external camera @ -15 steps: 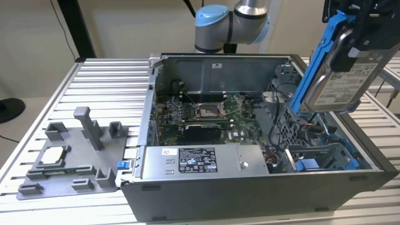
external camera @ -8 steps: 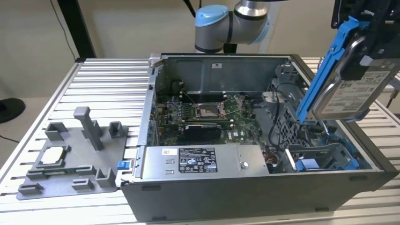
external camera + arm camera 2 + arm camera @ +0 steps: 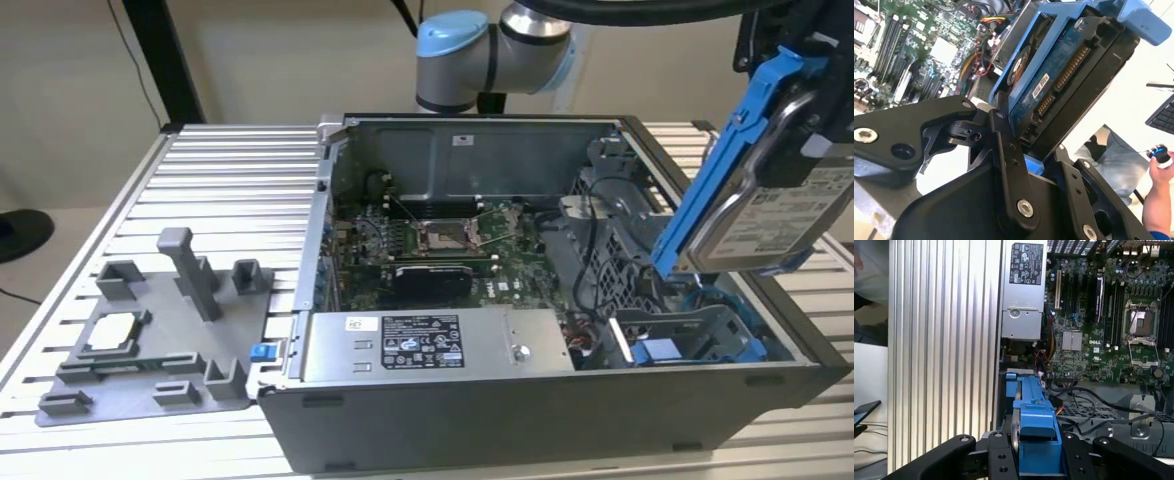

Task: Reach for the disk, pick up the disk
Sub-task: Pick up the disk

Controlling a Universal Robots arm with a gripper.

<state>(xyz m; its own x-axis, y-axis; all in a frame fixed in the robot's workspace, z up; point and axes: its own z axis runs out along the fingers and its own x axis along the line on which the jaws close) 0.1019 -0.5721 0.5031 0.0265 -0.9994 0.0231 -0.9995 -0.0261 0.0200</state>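
The disk [image 3: 777,218] hangs tilted in the air above the open computer case, at the exterior view's right. Its white label faces outward and a bright blue bracket [image 3: 727,150] runs along its edge. My gripper [image 3: 798,95] is shut on its upper end. In the second wrist view the disk [image 3: 1064,80] shows its blue circuit-board side, clamped between the black fingers [image 3: 1004,150] of my gripper [image 3: 1036,162]. In the first wrist view the blue bracket [image 3: 1036,422] sits between the same fingers [image 3: 999,460], high over the case interior.
The open computer case [image 3: 534,410] holds a motherboard [image 3: 441,240], a grey power supply box [image 3: 427,345] and a blue drive bay [image 3: 687,340] under the disk. A grey fixture [image 3: 160,340] with a small silver chip [image 3: 118,330] lies on the slatted table. A person's hand [image 3: 1160,167] is nearby.
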